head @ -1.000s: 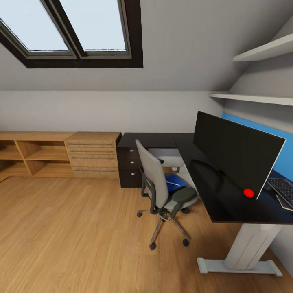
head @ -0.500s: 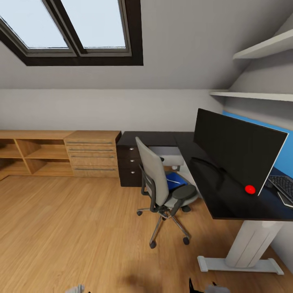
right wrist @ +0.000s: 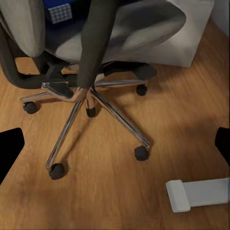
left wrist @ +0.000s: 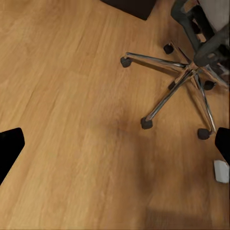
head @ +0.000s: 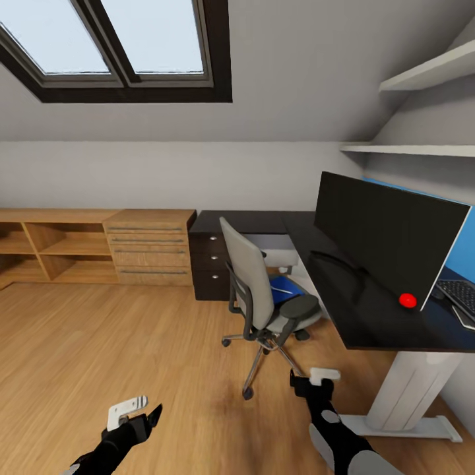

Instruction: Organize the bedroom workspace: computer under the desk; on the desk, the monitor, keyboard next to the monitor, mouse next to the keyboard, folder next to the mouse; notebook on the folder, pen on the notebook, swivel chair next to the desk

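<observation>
**Arms came up as the robot faced the chair**

Both arms had risen into the head view, where a second earlier there was bare floor. The left gripper (head: pixel 135 410) hung low over the boards and the right gripper (head: pixel 315 380) nearer the swivel chair (head: pixel 260 300). Each wrist view showed dark fingertips at opposite edges with nothing between, so I judged both jaws spread wide and empty.

The chair stood beside the desk (head: pixel 356 310), turned away, with the blue folder (head: pixel 284 287) on its seat and a thin pale stick, perhaps the pen, across it. The monitor (head: pixel 389 231) was on the desk, the keyboard (head: pixel 458 295) just behind it. To me the raised arms suggested a reach for the folder, which was not yet touched.
</observation>
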Available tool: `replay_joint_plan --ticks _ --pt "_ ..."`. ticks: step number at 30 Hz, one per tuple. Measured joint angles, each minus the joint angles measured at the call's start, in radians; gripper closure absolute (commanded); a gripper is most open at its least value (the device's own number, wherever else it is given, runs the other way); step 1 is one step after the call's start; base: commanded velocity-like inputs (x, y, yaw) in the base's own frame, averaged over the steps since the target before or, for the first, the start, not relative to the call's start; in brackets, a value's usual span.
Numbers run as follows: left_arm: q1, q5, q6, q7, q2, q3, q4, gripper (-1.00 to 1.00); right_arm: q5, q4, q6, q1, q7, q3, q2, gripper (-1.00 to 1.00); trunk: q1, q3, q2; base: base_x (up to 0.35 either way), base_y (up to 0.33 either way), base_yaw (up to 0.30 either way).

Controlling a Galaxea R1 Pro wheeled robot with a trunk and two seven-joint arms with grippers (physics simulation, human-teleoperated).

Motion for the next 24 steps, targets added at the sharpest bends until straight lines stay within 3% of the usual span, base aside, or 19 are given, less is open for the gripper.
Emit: replay_joint_plan --ticks 3,5,9,14,24 --pt "0.040 0.000 0.001 -0.001 0.000 0.000 -0.073 -1.00 -0.001 0.010 0.001 -0.020 -0.023 0.000 0.000 -1.00 0.012 -0.009 -0.021 0.000 0.000 0.000" --pt "0.116 0.000 -0.001 -0.001 0.001 0.002 -0.146 -1.00 -0.001 0.014 0.000 -0.036 -0.038 0.000 -0.001 -1.00 0.019 -0.016 -0.035 0.000 0.000 0.000" --pt "0.156 0.000 -0.003 -0.003 0.009 0.004 -0.174 -1.00 -0.001 0.027 -0.005 -0.043 -0.042 -0.005 -0.002 -1.00 0.035 -0.028 -0.063 0.000 0.000 0.000" --pt "0.170 0.001 -0.004 -0.007 0.013 0.027 -0.191 -1.00 -0.002 0.042 -0.029 -0.045 -0.044 -0.009 -0.002 -1.00 0.054 -0.044 -0.098 0.000 0.000 0.000" --pt "0.223 0.003 -0.016 -0.036 0.012 0.032 -0.233 -1.00 0.001 0.038 -0.067 -0.045 -0.044 -0.010 -0.002 -1.00 0.092 -0.075 -0.168 0.000 0.000 0.000"
